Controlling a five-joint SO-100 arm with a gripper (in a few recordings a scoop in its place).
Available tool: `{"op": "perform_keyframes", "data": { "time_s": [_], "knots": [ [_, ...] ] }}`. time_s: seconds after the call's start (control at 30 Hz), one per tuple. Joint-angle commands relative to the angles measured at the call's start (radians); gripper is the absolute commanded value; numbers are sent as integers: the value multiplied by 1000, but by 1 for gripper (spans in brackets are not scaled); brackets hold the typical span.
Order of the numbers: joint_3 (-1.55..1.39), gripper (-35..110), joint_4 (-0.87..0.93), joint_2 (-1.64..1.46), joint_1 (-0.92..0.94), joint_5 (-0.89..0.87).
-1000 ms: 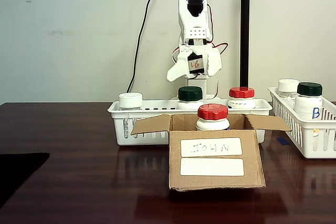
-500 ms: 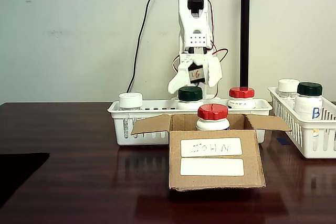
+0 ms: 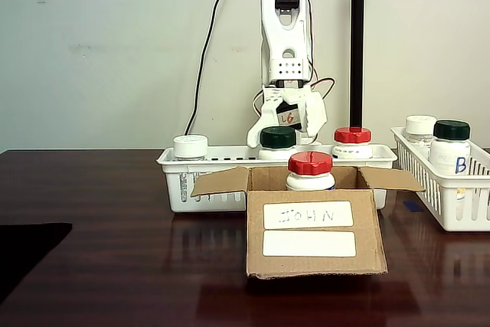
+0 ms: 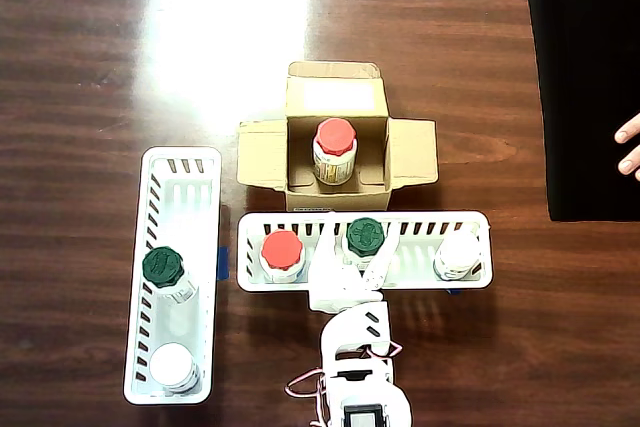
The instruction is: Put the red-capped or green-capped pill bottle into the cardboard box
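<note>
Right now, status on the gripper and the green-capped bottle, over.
Gripper open, straddling the green-capped pill bottle in the white basket, not closed on it. Cardboard box open, a red-capped bottle inside. Nothing between basket and box.

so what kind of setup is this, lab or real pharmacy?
Likely a lab bench mocking up pharmacy sorting: pill bottles in white baskets on a dark wood table, a small cardboard box labelled with a name, and a small white robot arm against a bare wall.

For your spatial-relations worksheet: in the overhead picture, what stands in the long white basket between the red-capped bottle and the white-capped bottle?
The green-capped pill bottle stands between them, with the gripper at it, in the overhead view.
</note>
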State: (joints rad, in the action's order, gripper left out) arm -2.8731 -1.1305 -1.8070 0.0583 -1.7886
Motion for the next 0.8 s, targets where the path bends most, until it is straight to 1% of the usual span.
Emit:
{"op": "perform_keyframes", "data": {
  "time_s": [0.0, 0.17, 0.23, 0.27, 0.33, 0.4, 0.57, 0.63, 0.77],
  "knots": [
    [38, 55, -52, -23, 15, -25],
    [40, 9, -43, -46, 9, -12],
    [48, -4, 20, -97, 5, -6],
    [55, -6, 80, -140, 3, 0],
    [66, -2, 207, -252, 2, 20],
    [91, 3, 387, -391, -3, 40],
    [193, 2, 811, -687, -25, 87],
    [247, 2, 917, -738, -29, 104],
    [353, 2, 1019, -742, -29, 121]
  ]
}}
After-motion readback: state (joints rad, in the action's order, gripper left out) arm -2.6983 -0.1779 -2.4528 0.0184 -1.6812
